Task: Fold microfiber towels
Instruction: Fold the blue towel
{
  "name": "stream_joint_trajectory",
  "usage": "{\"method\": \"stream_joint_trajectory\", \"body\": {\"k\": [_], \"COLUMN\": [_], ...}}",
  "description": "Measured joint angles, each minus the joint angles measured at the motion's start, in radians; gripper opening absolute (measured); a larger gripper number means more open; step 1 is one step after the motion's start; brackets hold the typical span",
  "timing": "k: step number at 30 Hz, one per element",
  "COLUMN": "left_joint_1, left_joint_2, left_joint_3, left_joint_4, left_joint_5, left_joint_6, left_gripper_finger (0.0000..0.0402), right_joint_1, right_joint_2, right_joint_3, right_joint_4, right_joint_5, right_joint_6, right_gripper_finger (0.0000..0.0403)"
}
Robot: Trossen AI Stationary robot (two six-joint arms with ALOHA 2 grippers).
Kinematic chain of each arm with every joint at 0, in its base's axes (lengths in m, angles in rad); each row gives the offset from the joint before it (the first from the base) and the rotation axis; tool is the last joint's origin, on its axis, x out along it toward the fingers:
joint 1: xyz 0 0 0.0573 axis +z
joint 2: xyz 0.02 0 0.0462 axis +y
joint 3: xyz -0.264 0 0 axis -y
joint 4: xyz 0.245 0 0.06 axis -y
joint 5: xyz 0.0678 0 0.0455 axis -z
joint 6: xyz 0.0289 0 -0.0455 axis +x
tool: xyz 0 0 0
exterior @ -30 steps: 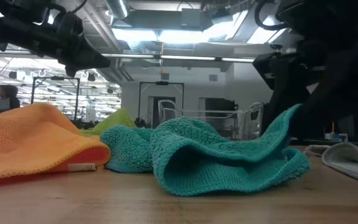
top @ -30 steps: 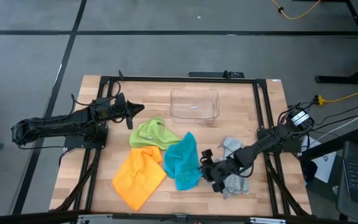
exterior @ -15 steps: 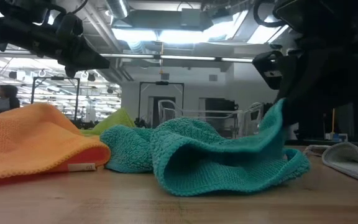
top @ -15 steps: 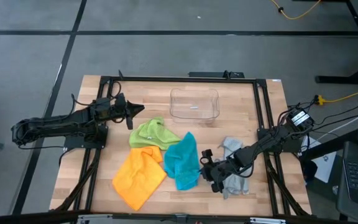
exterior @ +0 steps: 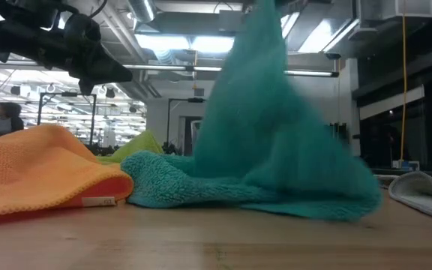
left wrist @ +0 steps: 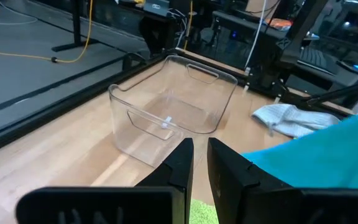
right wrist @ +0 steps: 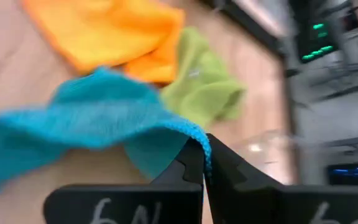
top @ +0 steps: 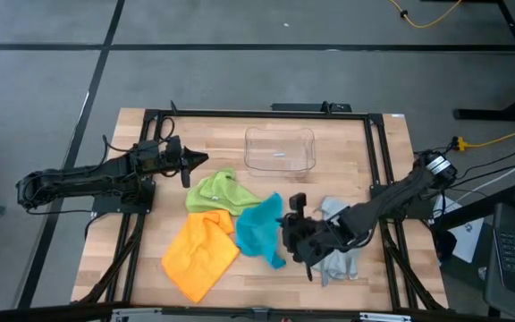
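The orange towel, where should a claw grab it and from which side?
Take the orange towel at its outer corner nearest the table's front-left, coming from above. That corner lies flat and free on the wood, while its opposite edge butts against the green towel and teal towel.

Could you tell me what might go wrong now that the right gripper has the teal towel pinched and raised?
1. The right gripper pinches only an edge of the teal towel; it might slip free.
2. The teal towel's lower part lies against the orange towel and green towel, so pulling could drag them.
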Motion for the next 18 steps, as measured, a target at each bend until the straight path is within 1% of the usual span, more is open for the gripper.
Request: {"method": "stream_joint_trajectory", "body": {"k": [2,4,8,10,13,18], "left_joint_1": [0.000,-0.003,-0.054,-0.099,-0.185,-0.336], "left_joint_2": [0.000,0.000,0.000,0.000,0.002,0.054], "left_joint_3": [0.000,0.000,-0.001,-0.001,0.000,0.000], "left_joint_4": [0.002,0.032,0.232,0.353,0.496,0.626], "left_joint_5": [0.011,0.057,0.179,0.210,0.212,0.164], "left_joint_6": [0.000,-0.016,-0.091,-0.108,-0.101,-0.024], "left_gripper_finger": [0.0039,0.0039,0.0039,0.0039,0.0039,0.0039], "right_joint_1": [-0.010,-0.021,-0.057,-0.080,-0.121,-0.194], "right_joint_2": [0.000,0.000,-0.001,0.000,0.000,0.000], "right_joint_3": [0.094,0.178,0.302,0.344,0.391,0.463], "right_joint_4": [-0.058,-0.120,-0.185,-0.219,-0.232,-0.229], "right_joint_5": [0.010,0.011,0.020,0.028,0.036,0.036], "right_joint_6": [-0.001,0.001,-0.001,0.000,-0.001,-0.002], "right_gripper_finger": [0.0002,0.0002,0.0002,0.0002,0.0001,0.0001]}}
